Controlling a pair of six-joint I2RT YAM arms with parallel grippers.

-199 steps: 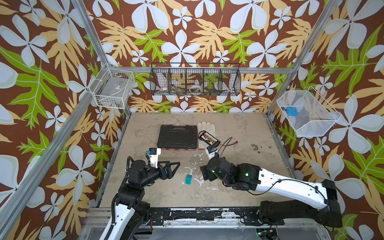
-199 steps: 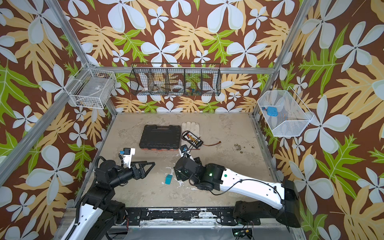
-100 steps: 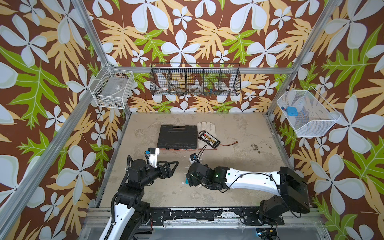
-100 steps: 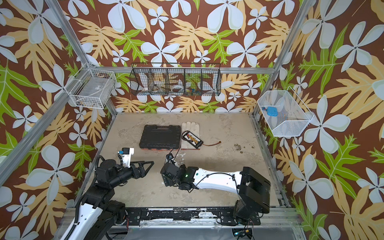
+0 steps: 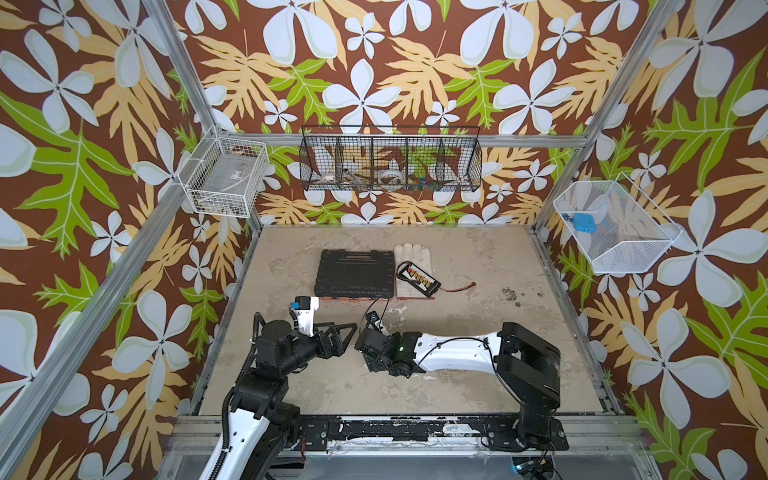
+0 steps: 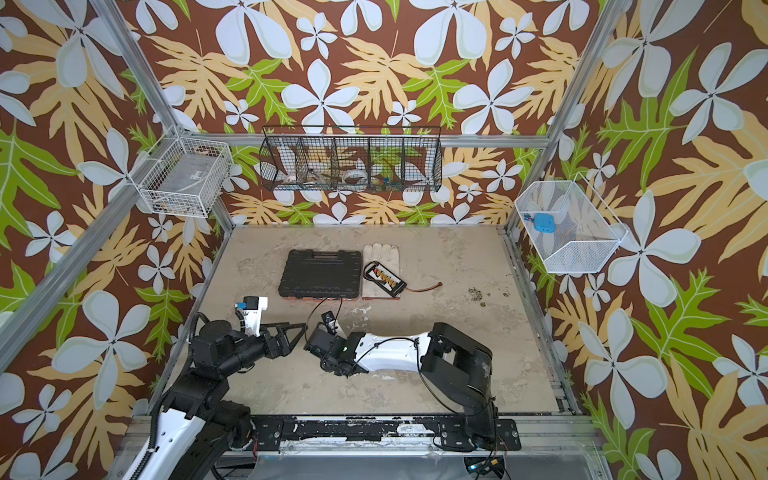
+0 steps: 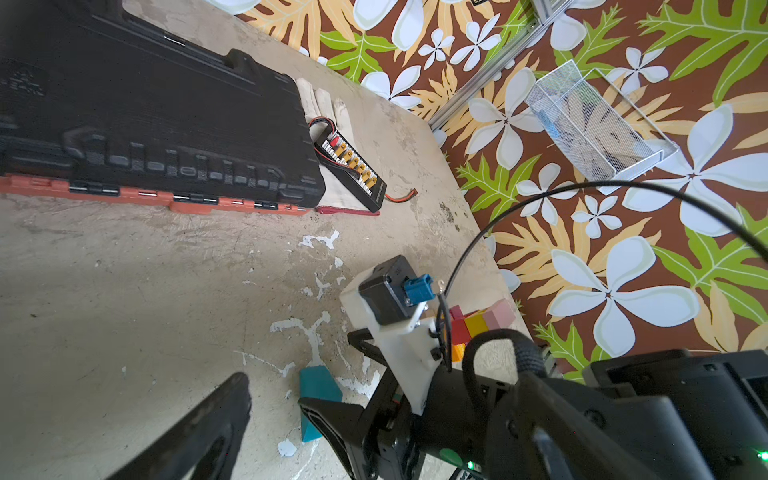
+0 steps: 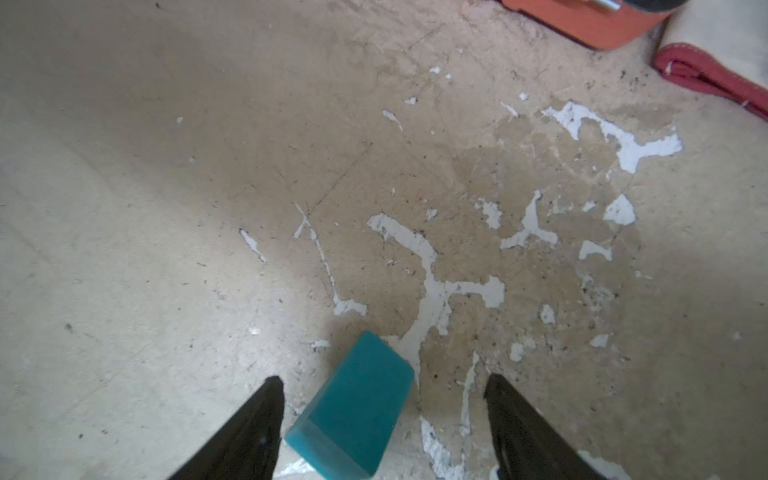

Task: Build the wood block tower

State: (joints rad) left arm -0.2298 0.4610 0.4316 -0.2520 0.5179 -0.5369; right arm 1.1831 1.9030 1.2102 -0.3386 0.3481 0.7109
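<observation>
A teal wood block [image 8: 353,409] lies on the table between the fingers of my right gripper [image 8: 382,399]. The jaws stand open around it, one finger [image 8: 249,428] close beside it, the other well clear. In both top views the right gripper [image 5: 368,347] [image 6: 316,343] points down and hides this block. The left wrist view shows the teal block [image 7: 318,395] and, behind the right wrist, a stack of red, yellow, pink and orange blocks [image 7: 478,322]. My left gripper [image 5: 351,336] [image 6: 297,332] hangs open just left of the right gripper, holding nothing.
A big black case [image 5: 355,272] with an orange rim lies at mid-table, with a pale glove [image 5: 411,259] and a black connector board [image 5: 419,277] beside it. Wire baskets [image 5: 224,180] [image 5: 390,164] [image 5: 611,226] hang on the walls.
My right arm has swung left over the teal block, which now sits between its fingers and is covered in the top views. Its jaws have narrowed a little. The left arm has not moved.
</observation>
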